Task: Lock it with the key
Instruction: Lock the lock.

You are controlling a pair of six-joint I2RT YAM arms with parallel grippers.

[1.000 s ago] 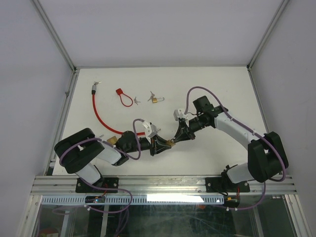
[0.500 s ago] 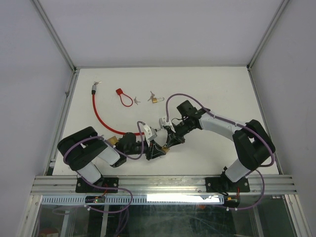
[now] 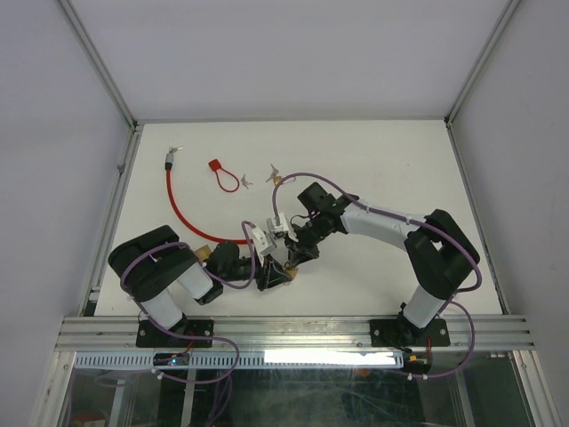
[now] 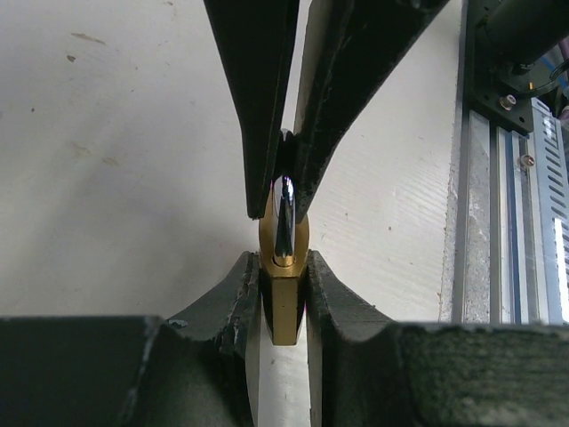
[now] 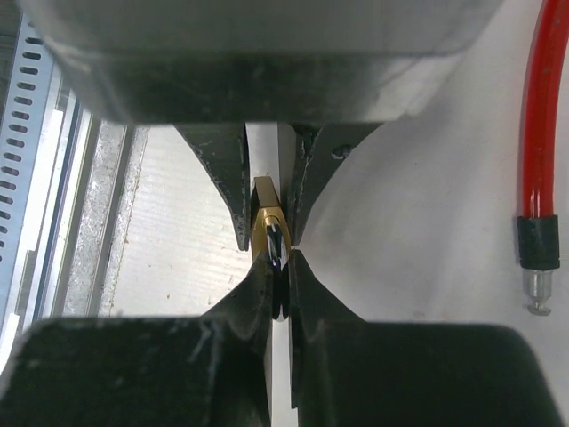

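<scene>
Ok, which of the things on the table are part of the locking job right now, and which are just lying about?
In the job:
brass padlock, clamped in the left gripper
key, pinched in the right gripper, its blade meeting the padlock

Lying about:
red cable lock
small red lock
loose keys beside it

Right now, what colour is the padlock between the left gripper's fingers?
Brass gold; the padlock shows best in the left wrist view.

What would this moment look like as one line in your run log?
left jaws: shut on padlock | right jaws: shut on key | key: blade at padlock's end | spot: near table's front edge
</scene>
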